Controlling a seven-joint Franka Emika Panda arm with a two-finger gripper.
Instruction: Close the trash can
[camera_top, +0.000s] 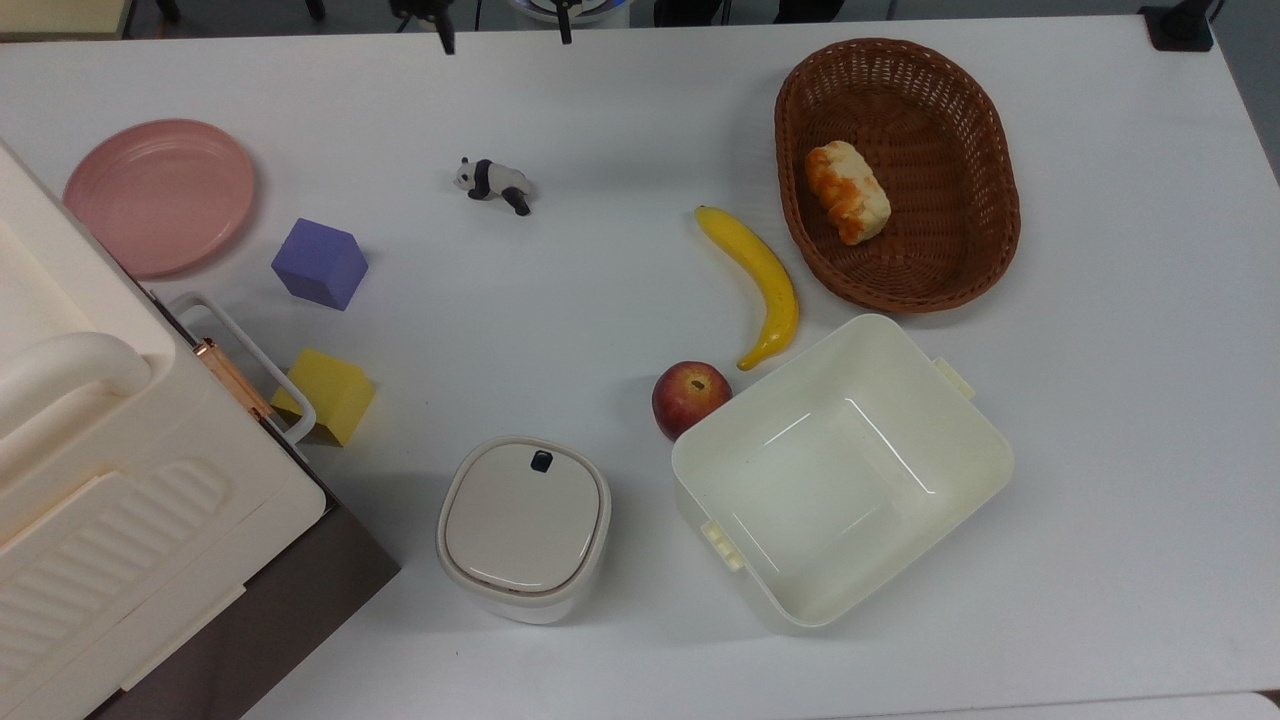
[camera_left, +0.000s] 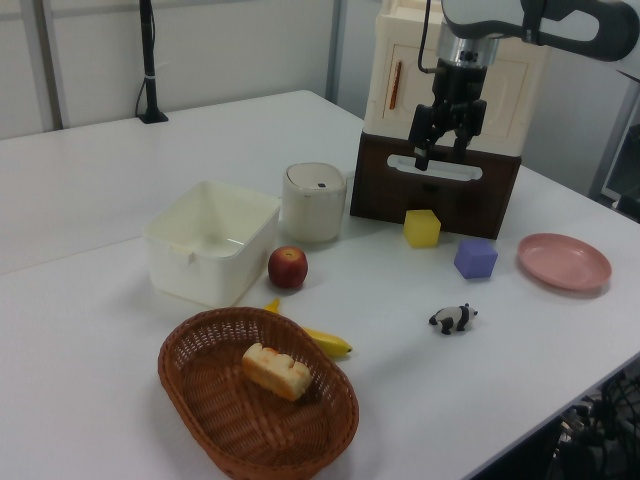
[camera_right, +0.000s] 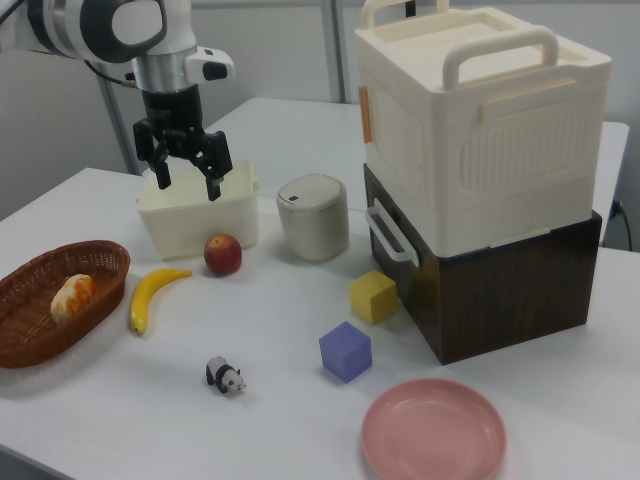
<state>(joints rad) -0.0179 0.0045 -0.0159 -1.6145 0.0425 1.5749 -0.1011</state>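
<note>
The trash can (camera_top: 523, 525) stands near the table's front edge in the top view. Its beige lid lies flat on the cream body, and the small black button (camera_top: 541, 461) faces up. It also shows in the left view (camera_left: 313, 203) and the right view (camera_right: 313, 217). My gripper (camera_top: 500, 28) hangs high above the table at the top view's top edge, far from the trash can. In the left view the gripper (camera_left: 440, 155) is open and holds nothing, and in the right view it (camera_right: 188, 184) hangs above the tub.
A cream tub (camera_top: 840, 470), an apple (camera_top: 690, 398) and a banana (camera_top: 760, 285) lie to the top view's right of the can. A basket (camera_top: 960, 120) holds bread. A panda (camera_top: 492, 183), purple cube (camera_top: 319, 263), yellow cube (camera_top: 330, 395), pink plate (camera_top: 158, 195) and big appliance (camera_top: 110, 500) are at the top view's left.
</note>
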